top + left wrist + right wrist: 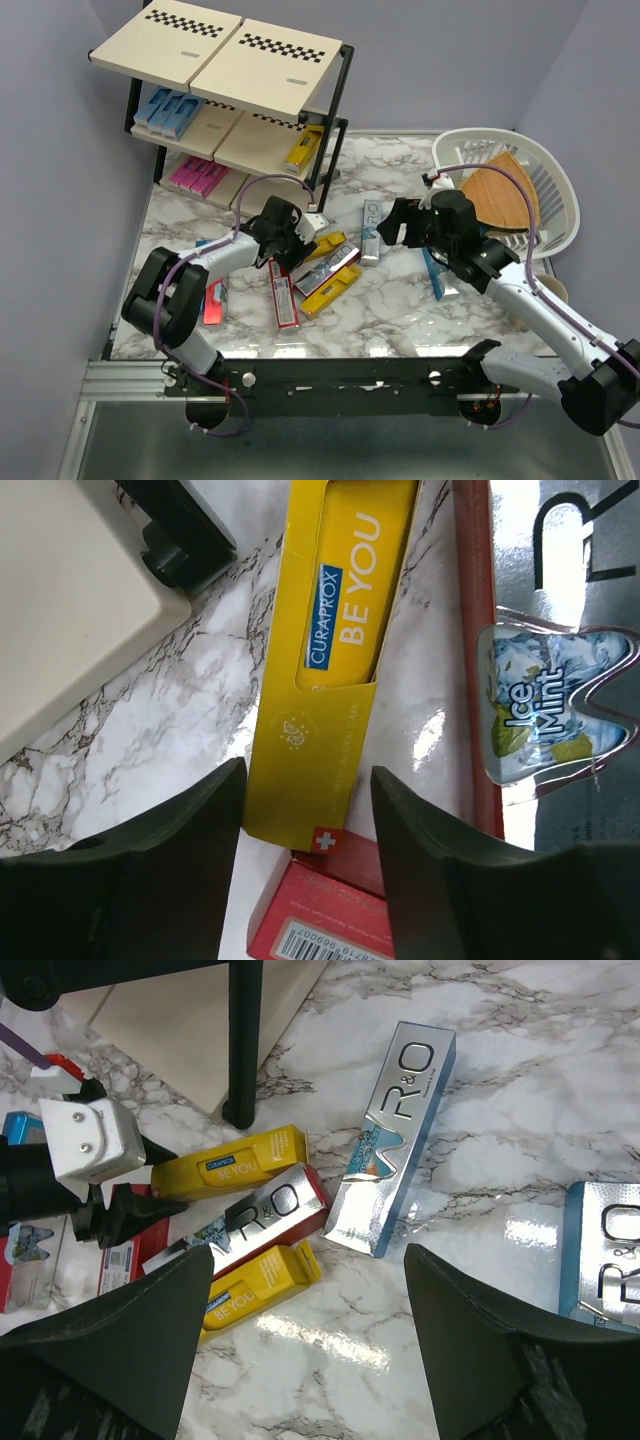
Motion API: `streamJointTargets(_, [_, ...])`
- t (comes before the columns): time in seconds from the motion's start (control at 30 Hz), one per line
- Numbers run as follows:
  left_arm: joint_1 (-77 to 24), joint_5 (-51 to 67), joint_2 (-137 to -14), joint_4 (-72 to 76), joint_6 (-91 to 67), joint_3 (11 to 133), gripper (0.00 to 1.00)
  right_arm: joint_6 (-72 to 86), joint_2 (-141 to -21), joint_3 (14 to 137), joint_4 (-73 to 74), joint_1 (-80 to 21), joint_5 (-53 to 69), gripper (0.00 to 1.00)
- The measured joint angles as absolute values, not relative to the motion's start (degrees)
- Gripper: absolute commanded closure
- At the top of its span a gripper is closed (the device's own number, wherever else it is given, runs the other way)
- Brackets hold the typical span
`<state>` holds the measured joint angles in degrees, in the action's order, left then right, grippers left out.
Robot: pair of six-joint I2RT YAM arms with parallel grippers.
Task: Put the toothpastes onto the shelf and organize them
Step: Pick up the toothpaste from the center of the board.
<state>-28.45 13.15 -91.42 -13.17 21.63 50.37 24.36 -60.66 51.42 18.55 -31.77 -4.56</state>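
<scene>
The shelf [230,60] stands at the back left, with light blue toothpastes [165,112], pink ones [197,177] and a yellow one [304,148] on its lower tiers. More toothpastes lie loose on the marble table. My left gripper [300,243] is open low over the table, its jaws either side of the end of a yellow box [340,630] that overlaps a red box [320,920]. A silver box [560,710] lies beside them. My right gripper [310,1350] is open and empty above the table near a silver and teal box [395,1140].
A white basket [555,190] holding a wedge-shaped wooden board [505,190] stands at the back right. The shelf's black leg [243,1050] is close to the loose boxes. Another silver box [605,1255] lies under the right arm, and a red one [213,300] lies at the near left.
</scene>
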Motion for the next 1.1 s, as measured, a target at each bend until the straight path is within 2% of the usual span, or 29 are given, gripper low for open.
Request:
streamJointTargets(0.23, [-28.91, 13.52, -90.37, -12.53, 20.53, 49.78, 0.52, 24.36, -60.86, 51.05, 18.52, -31.77, -4.60, 0.15])
streamJointTargets(0.77, [-29.02, 14.44, -74.78, -14.35, 16.67, 46.76, 0.60, 24.38, -60.86, 51.05, 18.50, -31.77, -5.13, 0.15])
streamJointTargets(1.1, [-29.02, 15.86, -60.97, -25.15, 12.43, 49.54, 0.63, 24.38, -60.86, 51.05, 18.55, -31.75, -8.21, 0.15])
